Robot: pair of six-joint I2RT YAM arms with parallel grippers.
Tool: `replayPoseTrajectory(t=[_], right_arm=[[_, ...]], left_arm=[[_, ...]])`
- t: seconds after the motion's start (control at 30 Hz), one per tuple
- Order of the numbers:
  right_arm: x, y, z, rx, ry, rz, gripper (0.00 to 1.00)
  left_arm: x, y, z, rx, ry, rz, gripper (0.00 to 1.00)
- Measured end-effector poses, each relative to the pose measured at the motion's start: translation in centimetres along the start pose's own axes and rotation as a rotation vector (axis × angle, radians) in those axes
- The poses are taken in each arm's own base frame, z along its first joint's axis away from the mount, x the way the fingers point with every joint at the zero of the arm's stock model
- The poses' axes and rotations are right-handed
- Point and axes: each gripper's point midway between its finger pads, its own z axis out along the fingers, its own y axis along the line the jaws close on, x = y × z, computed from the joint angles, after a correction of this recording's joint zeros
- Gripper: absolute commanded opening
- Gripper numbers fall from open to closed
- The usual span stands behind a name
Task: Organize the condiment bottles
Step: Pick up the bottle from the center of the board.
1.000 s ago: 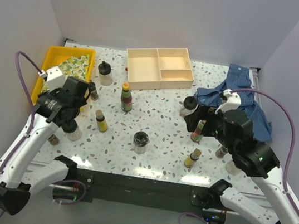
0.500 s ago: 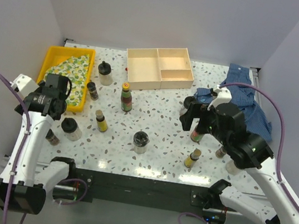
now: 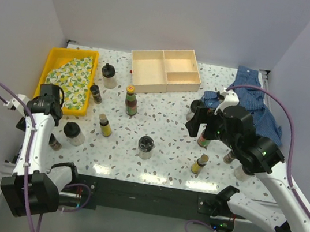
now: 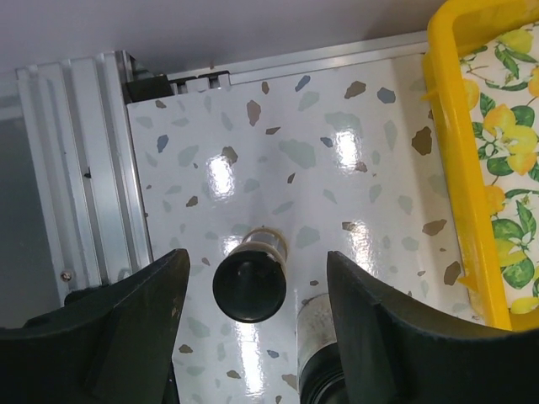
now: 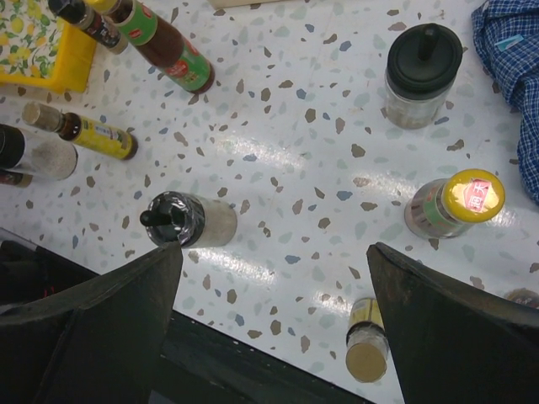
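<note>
On the speckled tabletop [image 4: 278, 151], near its left rail, the left claw [image 4: 257, 273] stands spread around a small dark-capped bottle [image 4: 249, 290], untouched and roughly centred, though a lopsided squeeze might tip it or nudge the neighbouring jar [image 4: 324, 366]; the right claw [image 5: 274, 261] gapes wide.

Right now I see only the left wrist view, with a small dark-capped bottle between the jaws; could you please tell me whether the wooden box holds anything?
Observer: No, all three compartments of the wooden divided box are empty.
Operator: Thank you. And the right arm?
Observer: Its jaws hang wide open, holding nothing, close to a yellow-capped bottle.
Operator: Anything else on that side?
Observer: A blue checked cloth lies crumpled at the far right corner.
</note>
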Motion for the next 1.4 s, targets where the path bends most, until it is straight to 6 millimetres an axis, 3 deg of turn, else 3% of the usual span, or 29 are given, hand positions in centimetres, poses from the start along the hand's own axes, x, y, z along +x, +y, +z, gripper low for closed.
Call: replayPoseTrajectory(t=[0.33, 0.7, 0.83, 0.9, 1.0, 1.03, 1.1, 1.2, 1.4], right_arm=[[0.2, 0.3, 0.0, -0.014, 0.011, 0.006, 0.96], [0.2, 0.3, 0.0, -0.014, 0.011, 0.006, 0.96], [0.2, 0.3, 0.0, -0.014, 0.012, 0.006, 0.96], [0.2, 0.3, 0.0, -0.014, 0.011, 0.006, 0.96], [0.2, 0.3, 0.0, -0.014, 0.011, 0.006, 0.96], [0.2, 0.2, -0.1, -0.013, 0.012, 0.006, 0.96], [0.2, 0.2, -0.1, -0.013, 0.012, 0.006, 0.96], [0.2, 0.2, -0.3, -0.016, 0.006, 0.008, 0.96], [0.1, 0.3, -0.5, -0.021, -0.002, 0.012, 0.95]], left_arm=[[3.6, 0.1, 1.7, -0.035, 0.101, 0.034, 0.73], [5.1, 0.2, 2.4, -0.06, 0.141, 0.006, 0.7], [6.1, 0.5, 2.8, -0.082, 0.163, 0.011, 0.49], [6.1, 0.5, 2.9, -0.085, 0.162, 0.008, 0.44], [5.9, 0.7, 2.8, -0.09, 0.152, -0.005, 0.26], [5.7, 0.8, 2.7, -0.094, 0.148, -0.007, 0.14], [5.1, 0.9, 2.4, -0.098, 0.134, -0.013, 0.01], [3.4, 0.5, 1.6, -0.088, 0.104, -0.032, 0.0], [-1.9, -1.6, -1.5, 0.017, 0.013, -0.106, 0.0]])
